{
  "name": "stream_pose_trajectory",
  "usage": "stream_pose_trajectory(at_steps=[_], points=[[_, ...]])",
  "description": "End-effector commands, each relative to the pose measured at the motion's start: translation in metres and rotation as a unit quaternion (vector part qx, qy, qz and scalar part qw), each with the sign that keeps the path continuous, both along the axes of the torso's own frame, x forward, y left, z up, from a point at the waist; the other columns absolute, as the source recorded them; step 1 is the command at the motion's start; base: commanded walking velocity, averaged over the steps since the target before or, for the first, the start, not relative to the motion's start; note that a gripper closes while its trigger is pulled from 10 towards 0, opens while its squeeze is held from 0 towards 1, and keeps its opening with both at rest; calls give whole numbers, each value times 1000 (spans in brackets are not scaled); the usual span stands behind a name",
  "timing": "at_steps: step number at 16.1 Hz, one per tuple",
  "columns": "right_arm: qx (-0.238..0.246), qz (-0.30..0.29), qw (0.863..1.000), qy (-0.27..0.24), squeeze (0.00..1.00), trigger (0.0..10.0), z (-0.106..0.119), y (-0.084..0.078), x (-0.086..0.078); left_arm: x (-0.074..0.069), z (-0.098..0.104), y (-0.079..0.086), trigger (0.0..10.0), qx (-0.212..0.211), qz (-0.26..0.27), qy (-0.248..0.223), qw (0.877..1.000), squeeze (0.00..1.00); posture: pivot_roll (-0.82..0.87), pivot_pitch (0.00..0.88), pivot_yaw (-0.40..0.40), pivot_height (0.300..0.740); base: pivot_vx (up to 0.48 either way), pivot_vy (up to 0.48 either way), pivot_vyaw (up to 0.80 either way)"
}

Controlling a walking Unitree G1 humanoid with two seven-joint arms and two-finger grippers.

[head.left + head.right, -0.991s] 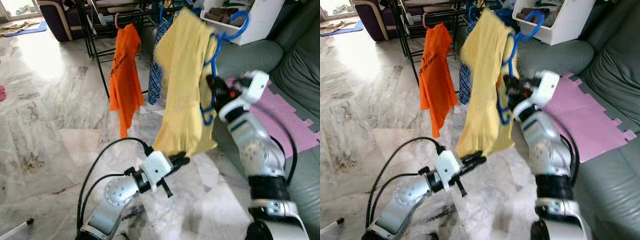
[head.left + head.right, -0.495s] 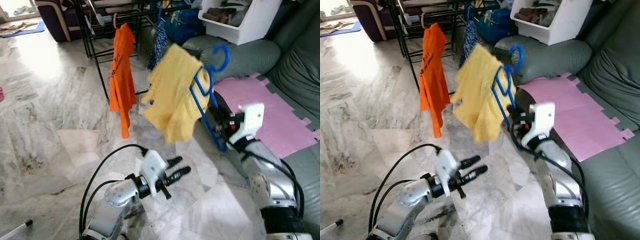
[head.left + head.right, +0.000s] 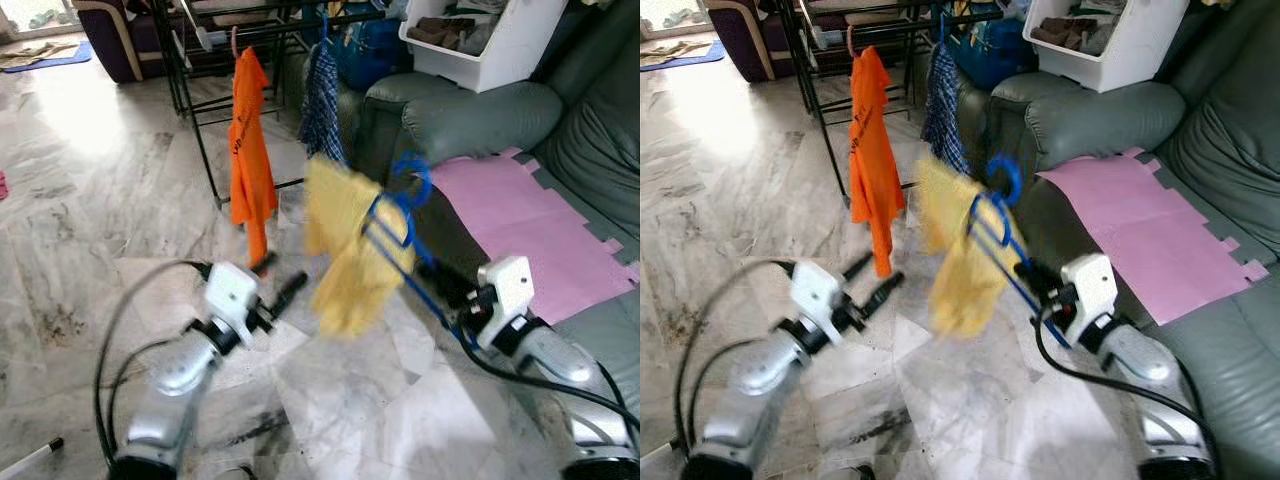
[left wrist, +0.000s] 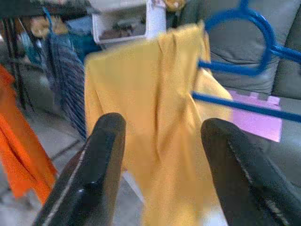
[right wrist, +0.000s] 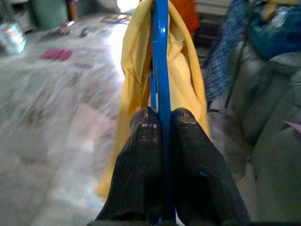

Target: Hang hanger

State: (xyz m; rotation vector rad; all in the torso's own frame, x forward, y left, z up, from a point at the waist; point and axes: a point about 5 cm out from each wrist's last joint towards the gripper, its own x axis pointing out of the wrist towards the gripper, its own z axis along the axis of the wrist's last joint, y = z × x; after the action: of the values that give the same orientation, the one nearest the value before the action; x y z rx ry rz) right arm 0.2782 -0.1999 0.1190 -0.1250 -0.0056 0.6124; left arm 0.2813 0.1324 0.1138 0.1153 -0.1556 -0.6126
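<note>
Your right gripper has its two black fingers pressed together on the shoulder bar of the blue hanger, the plastic pinched flat between the pads. From that grip the hanger runs straight out past the fingertips, its frame edge-on in the right wrist view. In the head views you see it tilted up and away from the gripper, its hook curled at the far, upper end. The hanger is a bright blue, thin-barred plastic one.

A yellow garment is draped over the hanger. It falls down both sides of the blue bar just beyond your right fingertips and bunches loosely, blurred in the head views. Hanger and garment are in the air above the marbled floor, held by nothing but your right gripper.

Your left gripper has its fingers spread wide apart with nothing between them. Straight ahead of those fingertips hangs the yellow garment, near but not touching, with the blue hanger's hook and bar beyond it to one side.

Farther out past both grippers stands a black drying rack, carrying an orange shirt and a blue checked garment. A grey sofa with a pink sheet on its seat lies beside your right arm.
</note>
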Motion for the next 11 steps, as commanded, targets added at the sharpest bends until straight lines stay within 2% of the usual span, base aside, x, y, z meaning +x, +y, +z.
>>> stream_pose_trajectory(at_steps=[1, 2, 4, 5, 7, 8, 11], points=[[-7, 22, 999, -37, 0, 10000, 12, -2, -2, 2, 0, 3, 10000, 15, 3, -9, 1000, 1000, -11, 96, -62, 740, 0, 0, 0], [-10, 65, 998, -25, 0, 10000, 9, -2, -8, 3, 3, 6, 10000, 58, -14, -32, 998, 1000, -14, 98, -60, 740, 0, 0, 0], [-1, 114, 993, 11, 0, 10000, 4, -3, -16, 2, 1, 11, 10000, 138, -44, -65, 987, 1000, -16, 94, -58, 740, 0, 0, 0], [-10, 131, 991, 21, 0, 10000, 2, -4, -18, 4, 0, 17, 10000, 153, -43, -63, 985, 1000, -15, 96, -60, 740, 0, 0, 0], [-17, 164, 986, 39, 0, 10000, 2, -6, -22, 7, 1, 25, 10000, 202, -63, -78, 974, 1000, -10, 97, -61, 740, 0, 0, 0], [-34, 193, 979, 46, 0, 10000, 2, -9, -24, 13, 6, 32, 10000, 233, -70, -90, 966, 1000, -9, 98, -61, 740, 0, 0, 0], [-36, 213, 975, 50, 0, 10000, 5, -9, -24, 20, 8, 35, 10000, 268, -84, -109, 953, 1000, -13, 95, -58, 740, 0, 0, 0]])
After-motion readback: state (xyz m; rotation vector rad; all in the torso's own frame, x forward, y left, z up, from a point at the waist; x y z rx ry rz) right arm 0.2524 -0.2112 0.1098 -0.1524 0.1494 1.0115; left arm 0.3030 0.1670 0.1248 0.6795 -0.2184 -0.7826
